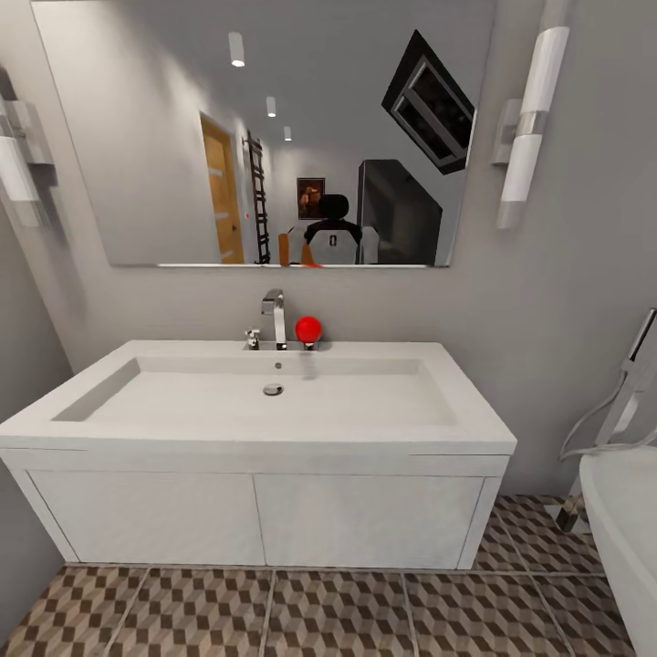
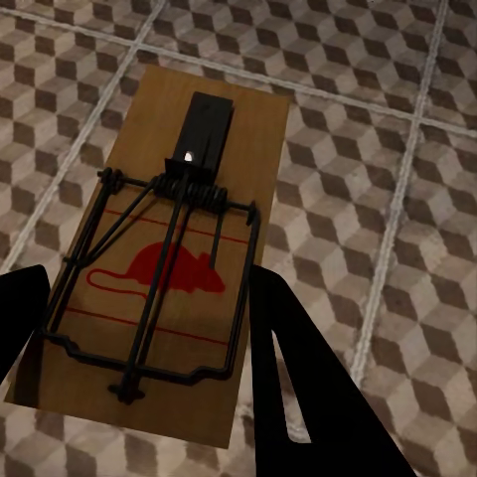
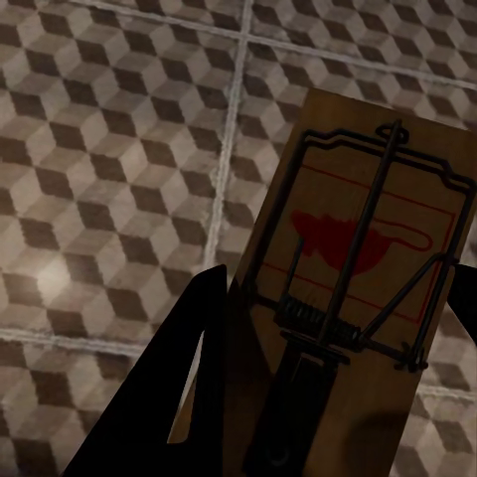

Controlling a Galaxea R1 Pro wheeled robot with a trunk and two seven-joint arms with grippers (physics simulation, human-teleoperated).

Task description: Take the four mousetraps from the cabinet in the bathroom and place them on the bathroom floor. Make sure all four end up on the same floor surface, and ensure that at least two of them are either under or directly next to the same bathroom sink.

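Note:
In the left wrist view a tan wooden mousetrap [image 2: 189, 229] with a red mouse print and dark wire hangs over the bathroom floor [image 2: 397, 149], and my left gripper [image 2: 149, 368] is shut on its sides. Its black fingers [image 2: 298, 388] flank the board. My right gripper [image 3: 328, 378] is shut on a second mousetrap [image 3: 368, 229] above the cube-patterned tiles [image 3: 109, 169]. The head view faces a white bathroom sink [image 1: 274, 438] with the floor [image 1: 338, 611] in front of it. The cabinet is in view.
A white two-door vanity [image 1: 255, 520] sits under the sink, with a chrome faucet [image 1: 274, 319] and a red ball [image 1: 308, 329] behind the basin. A mirror [image 1: 265, 128] hangs above. A white bathtub [image 1: 630, 538] with a shower hose stands at the right.

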